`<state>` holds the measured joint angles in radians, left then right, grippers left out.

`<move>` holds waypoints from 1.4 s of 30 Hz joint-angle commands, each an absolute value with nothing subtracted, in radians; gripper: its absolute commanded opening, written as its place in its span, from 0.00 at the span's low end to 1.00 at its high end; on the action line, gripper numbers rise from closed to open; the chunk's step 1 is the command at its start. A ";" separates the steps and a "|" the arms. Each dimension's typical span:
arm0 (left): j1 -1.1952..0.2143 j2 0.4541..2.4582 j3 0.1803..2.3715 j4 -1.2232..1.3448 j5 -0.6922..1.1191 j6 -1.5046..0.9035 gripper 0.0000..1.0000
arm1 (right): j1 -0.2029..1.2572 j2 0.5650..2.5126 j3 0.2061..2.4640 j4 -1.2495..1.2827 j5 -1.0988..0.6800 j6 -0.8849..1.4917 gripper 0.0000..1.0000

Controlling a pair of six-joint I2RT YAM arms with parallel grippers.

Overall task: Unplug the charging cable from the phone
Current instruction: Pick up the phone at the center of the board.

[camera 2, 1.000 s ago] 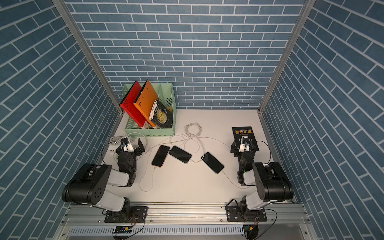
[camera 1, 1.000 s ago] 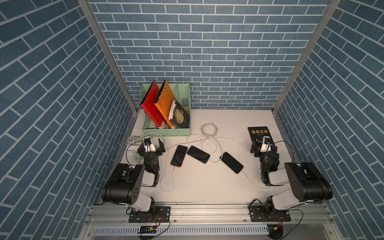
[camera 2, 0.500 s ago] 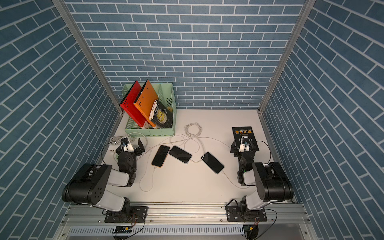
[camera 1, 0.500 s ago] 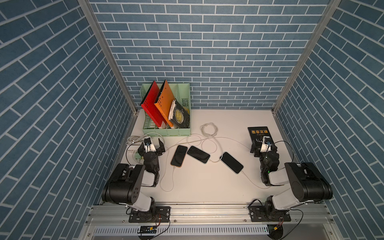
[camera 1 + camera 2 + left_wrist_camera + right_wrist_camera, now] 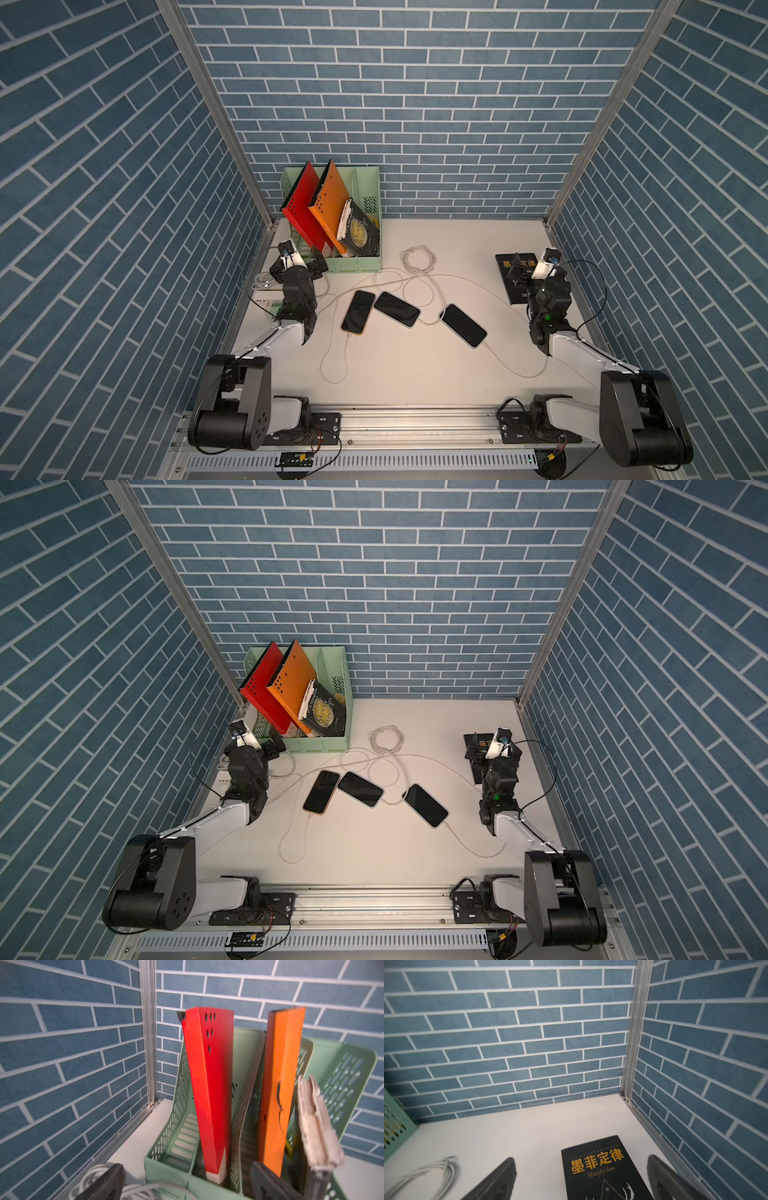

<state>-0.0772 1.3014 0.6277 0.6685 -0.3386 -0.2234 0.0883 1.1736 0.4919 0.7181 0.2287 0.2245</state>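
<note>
Left tool (image 5: pixel 302 267) by the green rack (image 5: pixel 357 264) and right tool (image 5: pixel 535 274) over the black book (image 5: pixel 512 293) gape empty, apparently touching nothing.

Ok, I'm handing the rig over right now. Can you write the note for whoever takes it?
Left end effector: open, empty, by the green file rack.
Right end effector: open, empty, over the black book.
Three phones lie between the arms: orange-cased phone, middle phone, phone nearest the right arm. Each looks plugged into a white cable.
Done: nothing unplugged.
Left: pick a phone, probably steady it with one end effector and pull the plug with the other.
</note>
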 commanded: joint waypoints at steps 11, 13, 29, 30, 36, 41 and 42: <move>-0.117 1.440 0.907 -0.138 0.110 -0.422 1.00 | 0.100 1.217 0.677 0.154 0.002 0.464 1.00; -0.143 1.440 0.893 -0.171 0.118 -0.421 1.00 | 0.118 1.208 0.659 0.142 -0.005 0.460 1.00; -0.273 1.496 0.854 -0.318 0.096 -0.394 1.00 | 0.274 1.263 0.635 0.151 0.054 0.466 1.00; -0.274 1.503 0.854 -0.320 0.099 -0.390 1.00 | 0.278 1.265 0.635 0.154 0.053 0.466 1.00; -0.297 1.597 0.883 -0.334 0.138 -0.375 1.00 | 0.290 1.276 0.637 0.164 0.053 0.467 1.00; -0.319 1.639 0.895 -0.335 0.124 -0.366 1.00 | 0.293 1.270 0.627 0.164 0.059 0.466 1.00; -0.322 1.647 0.898 -0.337 0.122 -0.365 1.00 | 0.292 1.267 0.624 0.164 0.060 0.466 1.00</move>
<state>-0.3130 1.6306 0.8696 -0.3096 0.1223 -0.3790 0.2863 1.2716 0.6373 0.1505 0.0410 0.4419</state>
